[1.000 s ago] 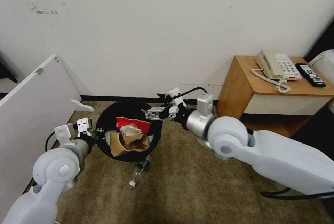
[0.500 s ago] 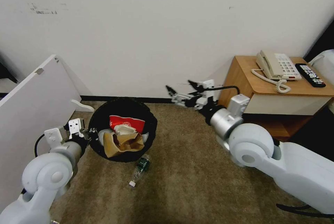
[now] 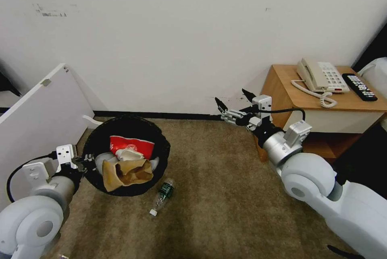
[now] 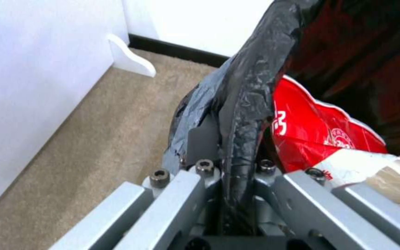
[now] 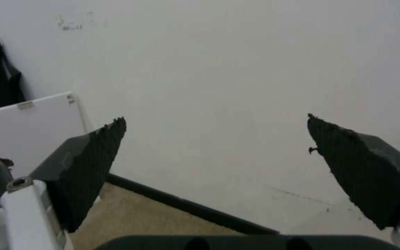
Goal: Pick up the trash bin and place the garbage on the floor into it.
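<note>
- Left gripper [image 3: 82, 159]: clamped on the bin [image 3: 125, 124] rim, black bag pinched between the fingers [image 4: 200, 137]; near left of scene.
- Right gripper [image 3: 236, 104]: fingers spread wide, nothing held; raised at far right by the wall [image 3: 181, 29], well apart from the bin.
- Bin: held up off the carpet [image 3: 217, 194] by the left gripper; holds a red wrapper [image 3: 131, 145], tissue [image 3: 130, 154], brown bag [image 3: 127, 171].
- Bottle [image 3: 161, 195]: lying on the carpet, just near of the bin.
- Step, judged: collecting litter. Next move calls for the right gripper to descend over the bottle.
</note>
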